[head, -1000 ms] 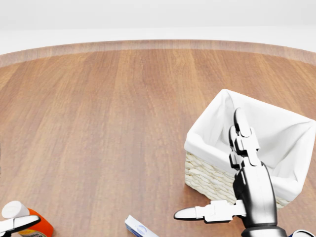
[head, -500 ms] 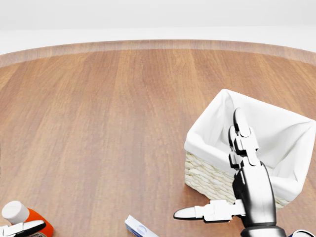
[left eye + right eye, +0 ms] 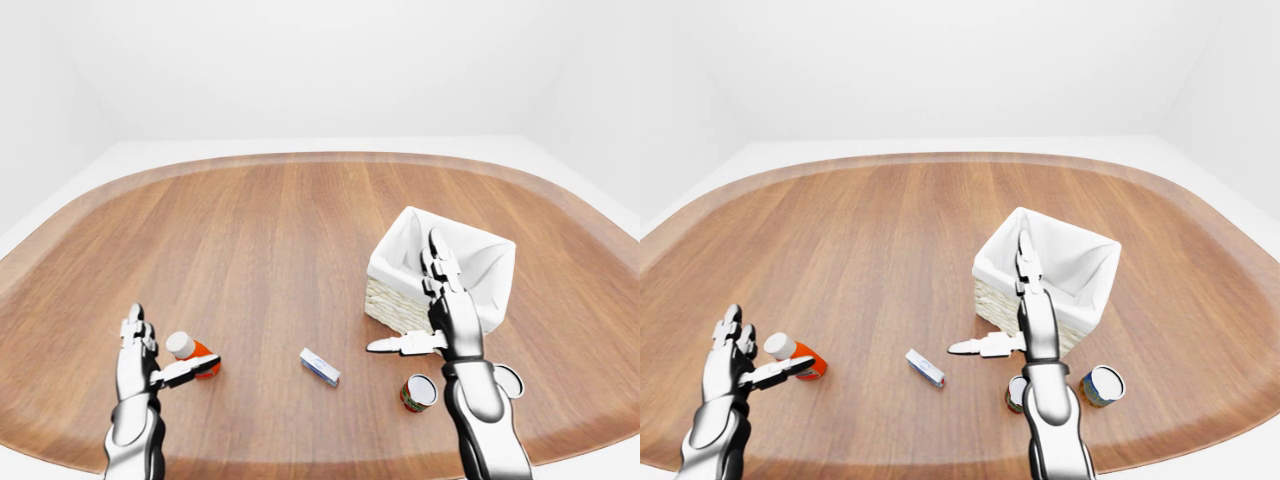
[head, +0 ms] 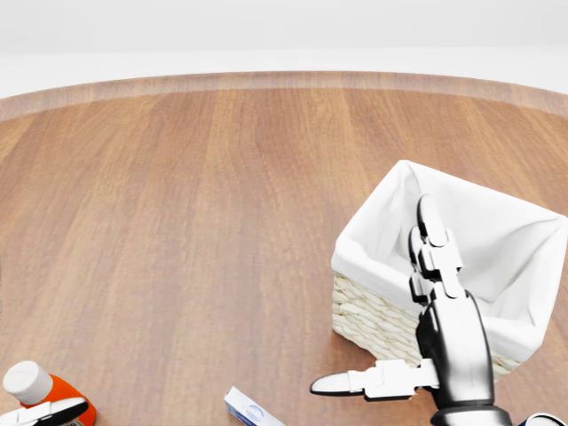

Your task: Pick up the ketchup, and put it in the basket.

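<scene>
Near the desk's (image 3: pixel 300 220) lower-left edge, the ketchup (image 3: pixel 192 351) has slipped lower in the head view; the left hand (image 3: pixel 150 362), fingers spread, seemingly touches it ungrasped. The right hand (image 3: pixel 425 320) stays released beside the basket (image 3: pixel 480 262).

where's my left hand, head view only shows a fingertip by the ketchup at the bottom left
Observer: The left hand is open beside the ketchup, one finger reaching across the bottle.
Operator: anything near the basket i can't see
Observer: Two cans: one on the table below the basket, another beside your right forearm.
Operator: right hand holding anything
Observer: No, the right hand is open and empty, raised by the basket.
</scene>
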`<state>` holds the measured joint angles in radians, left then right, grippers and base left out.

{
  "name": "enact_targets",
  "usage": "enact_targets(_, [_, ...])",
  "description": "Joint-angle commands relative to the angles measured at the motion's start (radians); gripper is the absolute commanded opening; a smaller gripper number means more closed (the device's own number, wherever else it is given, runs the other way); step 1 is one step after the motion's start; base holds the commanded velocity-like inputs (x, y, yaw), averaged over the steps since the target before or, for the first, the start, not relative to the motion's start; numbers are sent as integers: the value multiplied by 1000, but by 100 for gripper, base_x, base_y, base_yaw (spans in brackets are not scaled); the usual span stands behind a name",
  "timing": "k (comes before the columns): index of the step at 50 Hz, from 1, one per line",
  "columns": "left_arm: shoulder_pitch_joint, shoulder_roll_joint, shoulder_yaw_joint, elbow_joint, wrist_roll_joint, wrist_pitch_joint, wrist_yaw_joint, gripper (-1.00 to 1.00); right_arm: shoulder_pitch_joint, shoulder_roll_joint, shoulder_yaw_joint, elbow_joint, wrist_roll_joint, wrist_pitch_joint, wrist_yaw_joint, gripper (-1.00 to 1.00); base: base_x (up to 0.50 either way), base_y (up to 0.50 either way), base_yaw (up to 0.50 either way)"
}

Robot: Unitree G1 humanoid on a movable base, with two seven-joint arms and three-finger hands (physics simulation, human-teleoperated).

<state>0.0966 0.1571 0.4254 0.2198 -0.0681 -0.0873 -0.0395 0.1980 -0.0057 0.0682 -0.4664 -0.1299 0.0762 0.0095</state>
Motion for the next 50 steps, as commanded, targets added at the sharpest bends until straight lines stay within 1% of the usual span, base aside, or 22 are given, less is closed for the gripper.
enact_targets(1, [-26,20,-20,71,-17,0,19,100,2,-1,4,-1,-2,-1,-1,100,0,0,0])
enact_targets(11, [-44,29,-35,122,-23,0,28,100,8,-2,7,-4,-3,-6,-1,100,0,0,0])
enact_targets(16, [-57,35,-46,160,-24,0,35,100,7,-1,6,-6,-4,-4,-1,100,0,0,0])
enact_targets(20, [-53,36,-51,158,-25,0,39,100,8,-1,6,-4,-3,-6,-1,100,0,0,0])
enact_targets(21, [-53,36,-51,165,-31,0,36,-88,7,-1,7,-3,-4,-6,-1,100,0,0,0])
enact_targets(22, [-53,37,-53,168,-28,0,37,-93,6,-1,6,-2,-4,-7,-1,100,0,0,0])
enact_targets(35, [-57,39,-63,189,-25,0,40,-94,9,-1,6,-11,-2,-4,0,100,0,0,0])
enact_targets(45, [-70,43,-68,214,-22,0,46,-93,6,-2,8,-1,1,-11,3,100,0,0,0])
enact_targets(50, [-66,44,-71,198,-23,0,49,-93,4,-2,7,0,2,-12,3,100,0,0,0])
